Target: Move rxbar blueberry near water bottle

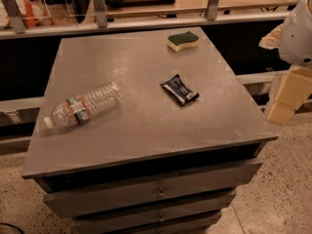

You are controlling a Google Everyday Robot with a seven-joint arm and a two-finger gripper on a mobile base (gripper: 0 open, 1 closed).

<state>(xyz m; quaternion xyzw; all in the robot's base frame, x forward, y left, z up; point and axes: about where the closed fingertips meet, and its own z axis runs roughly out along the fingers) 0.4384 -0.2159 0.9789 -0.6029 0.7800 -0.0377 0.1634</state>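
- Desk [146, 126] fills most of what we see: a grey flat top over a stack of drawers [158, 194] with small metal pulls, standing on a speckled floor [285, 179]. A pale rail [146, 22] runs behind its far edge.
- Robot arm [298, 30]: we see a white rounded shell at the right border, beyond the desk's right edge and above floor level.
- Water bottle [83, 105]: it lies on its side on the left part of the desk. Its white cap points to the near-left corner and its clear ribbed body angles toward the middle. The orange-red and green label wraps the half nearer the cap.
- Fingers [286, 100]: pale cream pieces hang below the white shell, off the desk's right side and over the floor. We cannot tell whether they are spread or closed. They touch nothing on the desk.
- Rxbar blueberry [180, 89]: the dark navy wrapper lies flat, right of the desk's centre, turned diagonally. It is well apart from the water bottle, with bare desk between them. It is also well to the left of the fingers and free of them.
- Sponge [183, 40]: green on top and yellow beneath, it rests near the far edge, behind the rxbar blueberry and apart from it.
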